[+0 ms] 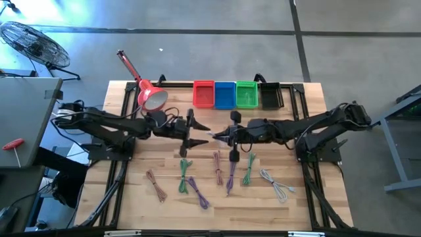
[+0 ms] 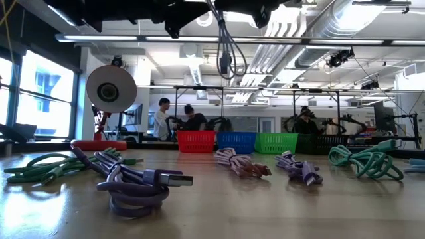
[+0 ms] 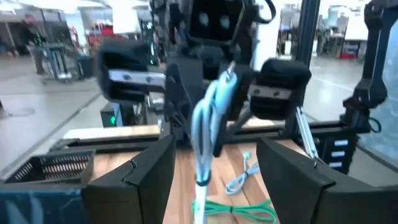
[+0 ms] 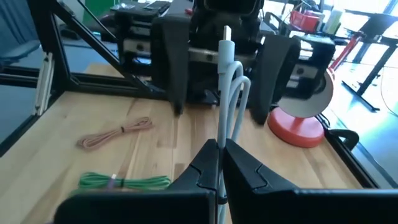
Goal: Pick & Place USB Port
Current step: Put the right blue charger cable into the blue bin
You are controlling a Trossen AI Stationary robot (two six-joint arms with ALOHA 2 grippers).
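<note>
A coiled light-blue USB cable [image 4: 227,93] is held in the air over the table's middle, its plug [image 4: 227,34] pointing away from my right gripper [image 4: 221,146], which is shut on it. In the high view my right gripper [image 1: 220,136] reaches in from the table's right. My left gripper [image 1: 189,130] faces it from the left, open, its fingers [image 3: 146,171] spread either side of the cable [image 3: 211,115] without touching it. The low view shows the cable's loops [image 2: 227,46] hanging high above the table. My right gripper pinches the cable bundle [image 4: 221,163] between its two fingers, coming level from the table's right. The coiled strands hang down below the fingertips. The cable is lifted clear of the table, and its loops sag a little below the hold.
Other coiled cables lie on the near half of the table: green [image 1: 183,172], purple [image 1: 197,192], pink-brown [image 1: 156,184], teal [image 1: 248,168], grey [image 1: 276,184]. Red [image 1: 204,94], blue [image 1: 225,94], green [image 1: 247,94] and black [image 1: 270,95] bins line the far edge. A red lamp [image 1: 151,97] stands far left.
</note>
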